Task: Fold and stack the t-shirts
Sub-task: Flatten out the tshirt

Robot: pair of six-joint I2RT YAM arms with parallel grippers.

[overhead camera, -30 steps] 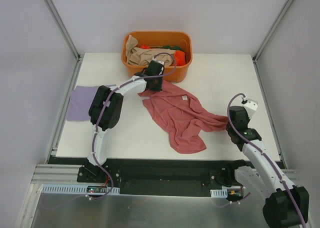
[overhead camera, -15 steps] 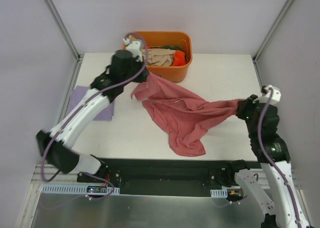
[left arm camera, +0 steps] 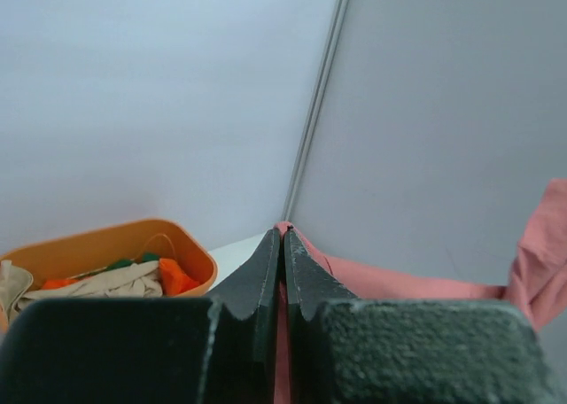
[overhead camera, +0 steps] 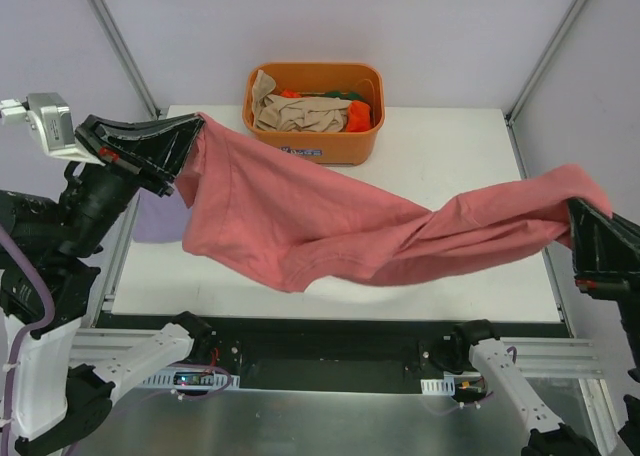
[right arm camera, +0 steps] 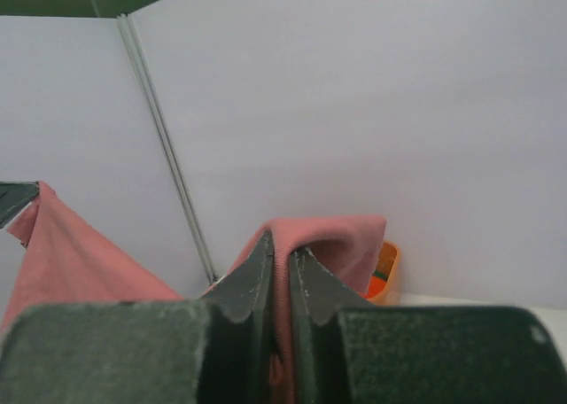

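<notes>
The rose-red t-shirt [overhead camera: 330, 226] hangs stretched in the air above the table between both arms, sagging in the middle. My left gripper [overhead camera: 195, 124] is raised high at the left and is shut on one end of it; the cloth shows between its jaws in the left wrist view [left arm camera: 283, 237]. My right gripper [overhead camera: 577, 211] is raised at the right and is shut on the other end, the cloth [right arm camera: 328, 236] folded over its jaws. A lavender t-shirt [overhead camera: 160, 224] lies flat at the table's left edge, mostly hidden by the left arm.
An orange plastic tub [overhead camera: 315, 144] at the back middle of the table [overhead camera: 450, 146] holds beige [overhead camera: 300, 111], orange and green shirts; it also shows in the left wrist view [left arm camera: 106, 244]. Metal frame posts [overhead camera: 125, 51] stand at the back corners.
Both arms have lifted high and spread apart, raising the rose-red shirt off the table and stretching it out between them. It lay crumpled on the table a second ago.
</notes>
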